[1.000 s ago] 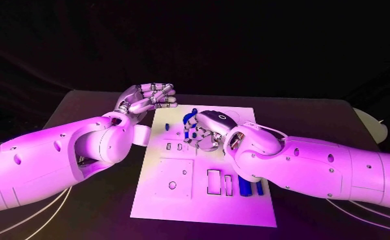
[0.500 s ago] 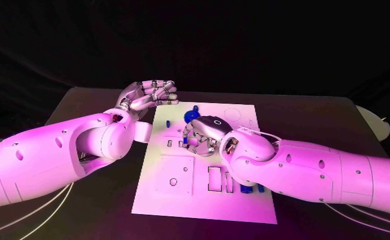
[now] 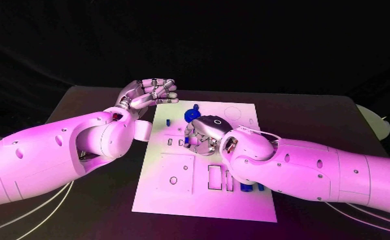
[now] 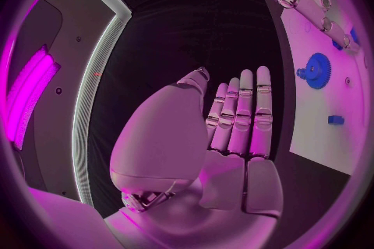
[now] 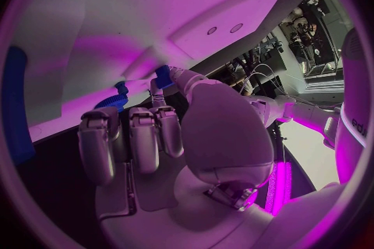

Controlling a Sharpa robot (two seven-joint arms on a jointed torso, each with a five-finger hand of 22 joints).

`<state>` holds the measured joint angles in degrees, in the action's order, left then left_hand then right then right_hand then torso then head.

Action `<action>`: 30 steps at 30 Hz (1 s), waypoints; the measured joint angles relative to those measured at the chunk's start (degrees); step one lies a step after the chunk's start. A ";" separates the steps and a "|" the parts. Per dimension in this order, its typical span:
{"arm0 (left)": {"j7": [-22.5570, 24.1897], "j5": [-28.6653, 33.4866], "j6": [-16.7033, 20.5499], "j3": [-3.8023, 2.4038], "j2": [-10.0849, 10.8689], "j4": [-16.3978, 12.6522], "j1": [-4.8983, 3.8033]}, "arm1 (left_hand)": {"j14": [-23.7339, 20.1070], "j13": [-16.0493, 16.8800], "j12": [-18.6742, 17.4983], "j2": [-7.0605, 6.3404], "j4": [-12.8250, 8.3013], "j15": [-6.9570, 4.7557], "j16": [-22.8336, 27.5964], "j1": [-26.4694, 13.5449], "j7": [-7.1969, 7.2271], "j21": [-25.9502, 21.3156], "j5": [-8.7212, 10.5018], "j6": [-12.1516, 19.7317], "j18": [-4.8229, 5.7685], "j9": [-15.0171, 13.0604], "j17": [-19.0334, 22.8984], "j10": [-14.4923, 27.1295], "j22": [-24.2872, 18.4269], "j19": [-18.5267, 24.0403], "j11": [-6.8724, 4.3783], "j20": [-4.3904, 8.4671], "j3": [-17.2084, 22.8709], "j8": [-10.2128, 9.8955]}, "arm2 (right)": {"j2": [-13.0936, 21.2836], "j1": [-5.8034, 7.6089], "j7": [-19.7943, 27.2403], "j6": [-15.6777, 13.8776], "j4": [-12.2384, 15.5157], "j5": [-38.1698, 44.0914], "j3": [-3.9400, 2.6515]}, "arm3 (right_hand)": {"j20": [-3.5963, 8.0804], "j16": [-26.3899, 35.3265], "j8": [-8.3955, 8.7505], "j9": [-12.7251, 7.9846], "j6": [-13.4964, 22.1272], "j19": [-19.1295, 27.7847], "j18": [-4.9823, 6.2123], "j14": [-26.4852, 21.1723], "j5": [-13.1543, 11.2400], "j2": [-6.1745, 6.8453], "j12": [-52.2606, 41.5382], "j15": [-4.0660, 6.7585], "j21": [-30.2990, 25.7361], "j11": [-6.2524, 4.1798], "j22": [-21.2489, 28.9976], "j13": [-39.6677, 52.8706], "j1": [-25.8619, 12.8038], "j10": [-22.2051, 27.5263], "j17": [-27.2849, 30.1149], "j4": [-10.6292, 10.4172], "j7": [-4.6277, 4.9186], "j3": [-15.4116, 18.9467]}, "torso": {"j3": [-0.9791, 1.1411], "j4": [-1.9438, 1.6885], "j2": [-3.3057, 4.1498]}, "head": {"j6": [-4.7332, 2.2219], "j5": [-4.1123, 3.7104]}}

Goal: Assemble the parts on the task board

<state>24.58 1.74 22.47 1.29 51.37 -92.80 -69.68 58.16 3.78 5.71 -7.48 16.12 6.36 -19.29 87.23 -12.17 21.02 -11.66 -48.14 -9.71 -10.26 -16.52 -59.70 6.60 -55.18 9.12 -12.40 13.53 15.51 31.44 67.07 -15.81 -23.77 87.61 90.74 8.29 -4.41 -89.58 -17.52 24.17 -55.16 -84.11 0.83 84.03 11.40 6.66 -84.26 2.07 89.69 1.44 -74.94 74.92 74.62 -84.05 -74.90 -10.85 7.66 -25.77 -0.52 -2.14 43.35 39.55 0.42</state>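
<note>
Where the right hand was: the silver right hand (image 3: 207, 134) hung low over the middle of the flat white task board (image 3: 235, 206), fingers bent down to it.
Right hand's hold: in the right wrist view, a fingertip (image 5: 158, 88) and the thumb tip met on a small blue blocky plastic piece (image 5: 162, 76). It looked like a pinch, so I judged the hand was grasping it.
Way to the piece: the small blue piece sat right at the fingertips, under the hand and against the board. I could not tell which way its long side ran.
Blue gear: a round blue toothed plastic wheel (image 3: 193, 115) stood just past the right hand's fingertips, on the side away from the robot.
Left hand: the silver left hand (image 3: 150, 94) was raised off to the side of the board's far corner, above the black table (image 3: 81, 105). It held nothing, and its fingers lay side by side, fairly straight.
Nearer hand: the right hand was on the piece; the left hand was well apart from it.
Next move, my guess: the piece needed to go down into its place on the board, so the right hand should do it.
</note>
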 measured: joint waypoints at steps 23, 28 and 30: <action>-0.03 0.00 -0.02 0.00 0.11 -0.06 0.00 | 0.00 0.00 0.00 0.00 0.24 0.00 0.22 0.00 0.00 0.00 0.00 0.00 0.00 0.00 -0.12 -0.21 -0.10 0.00 0.21 0.00 0.24 0.00 | -0.28 -0.13 -0.12 0.11 -0.46 0.79 0.00 | 0.00 0.00 -1.60 2.55 0.48 0.00 0.00 0.00 -0.58 2.00 1.64 0.00 0.00 0.32 0.02 -0.01 -1.17 0.33 -0.04 -0.62 -0.75 0.64 | -0.03 -0.02 -0.01 | 0.15 -0.02; -0.03 0.00 -0.03 0.00 0.12 -0.08 0.00 | 0.00 0.00 0.00 0.00 0.24 0.00 0.22 0.00 0.00 0.00 0.00 0.00 0.00 0.00 -0.12 -0.21 -0.10 0.00 0.21 0.00 0.24 0.00 | -0.26 -0.14 -0.19 0.12 -0.46 0.86 0.03 | 0.00 0.00 -1.01 2.13 1.08 0.00 0.00 -0.11 -0.57 2.65 2.04 -0.36 0.00 0.84 0.02 -0.01 -1.54 0.85 -0.03 -0.71 -0.84 0.73 | 0.00 -0.01 -0.01 | 0.19 0.00; -0.03 0.00 -0.03 0.00 0.13 -0.08 0.00 | 0.00 0.00 0.00 0.00 0.24 0.00 0.22 0.00 0.00 0.00 0.00 0.00 0.00 0.00 -0.11 -0.21 -0.10 0.00 0.21 0.00 0.24 0.00 | -0.26 -0.17 -0.21 0.12 -0.47 0.87 0.06 | -0.01 0.00 -0.61 1.91 1.87 0.01 0.00 -0.07 -0.55 2.74 2.29 -0.57 0.00 1.05 0.02 -0.01 -1.47 1.06 -0.03 -0.85 -0.38 0.87 | 0.00 -0.01 -0.01 | 0.19 0.01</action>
<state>24.55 1.74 22.44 1.29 51.50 -92.88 -69.68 58.16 3.78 5.71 -7.48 16.36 6.36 -19.07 87.23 -12.16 21.02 -11.65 -48.14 -9.71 -10.26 -16.64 -59.91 6.50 -55.18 9.33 -12.40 13.77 15.51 31.17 66.90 -16.02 -23.66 87.13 91.61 8.36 -4.42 -89.58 -18.13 26.08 -53.30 -84.10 0.83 83.96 10.85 9.40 -81.97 1.50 89.69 2.48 -74.92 74.91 73.16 -82.99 -74.94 -11.70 7.28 -24.90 -0.52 -2.15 43.35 39.74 0.43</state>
